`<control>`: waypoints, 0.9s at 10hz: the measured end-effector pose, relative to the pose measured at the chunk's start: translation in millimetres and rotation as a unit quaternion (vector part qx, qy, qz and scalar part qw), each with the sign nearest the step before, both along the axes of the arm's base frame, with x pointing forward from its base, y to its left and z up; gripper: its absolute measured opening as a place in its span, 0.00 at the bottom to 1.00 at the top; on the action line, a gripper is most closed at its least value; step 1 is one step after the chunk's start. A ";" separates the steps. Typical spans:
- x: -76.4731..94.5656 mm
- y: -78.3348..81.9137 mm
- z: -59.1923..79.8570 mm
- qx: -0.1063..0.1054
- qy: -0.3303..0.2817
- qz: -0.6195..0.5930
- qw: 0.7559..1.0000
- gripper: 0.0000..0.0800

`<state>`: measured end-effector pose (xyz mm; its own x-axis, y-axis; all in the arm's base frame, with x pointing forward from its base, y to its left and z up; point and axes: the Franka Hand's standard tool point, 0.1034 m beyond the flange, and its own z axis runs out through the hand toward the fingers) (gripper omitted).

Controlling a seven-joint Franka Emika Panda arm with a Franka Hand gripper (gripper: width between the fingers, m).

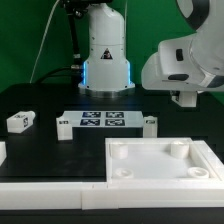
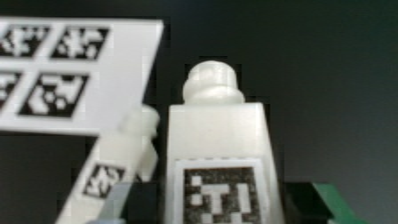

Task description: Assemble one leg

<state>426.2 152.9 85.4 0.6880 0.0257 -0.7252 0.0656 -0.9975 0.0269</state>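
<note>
In the wrist view a white leg (image 2: 217,130) with a round peg at its far end and a black-and-white tag fills the middle, close to the camera. It sits between the jaws of my gripper (image 2: 222,216), which is shut on it. In the exterior view my gripper (image 1: 186,100) hangs above the table at the exterior view's right, and a bit of the held leg shows just below it. A second leg (image 2: 121,152) lies beside the marker board (image 2: 71,70) and also shows in the exterior view (image 1: 150,123). A third leg (image 1: 20,122) lies at the exterior view's left.
The large white square panel (image 1: 160,172) with round corner sockets lies at the front right of the exterior view. The marker board (image 1: 100,122) lies mid-table. The robot base (image 1: 105,55) stands at the back. A white part (image 1: 2,150) shows at the left edge.
</note>
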 end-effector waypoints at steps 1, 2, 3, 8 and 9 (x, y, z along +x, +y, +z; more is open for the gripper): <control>4.2 1.6 2.2 0.008 -0.061 -0.003 0.998 0.36; 3.2 1.9 3.1 0.014 -0.113 -0.005 0.993 0.36; 4.6 3.2 2.6 0.021 -0.162 -0.006 0.987 0.36; 36.3 -13.6 14.4 0.064 -0.396 -0.002 0.916 0.36; 41.9 -16.0 14.6 0.071 -0.427 -0.001 0.902 0.36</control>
<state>468.1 136.9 100.0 0.9941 0.0746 0.0785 0.0795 -0.9950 -0.0605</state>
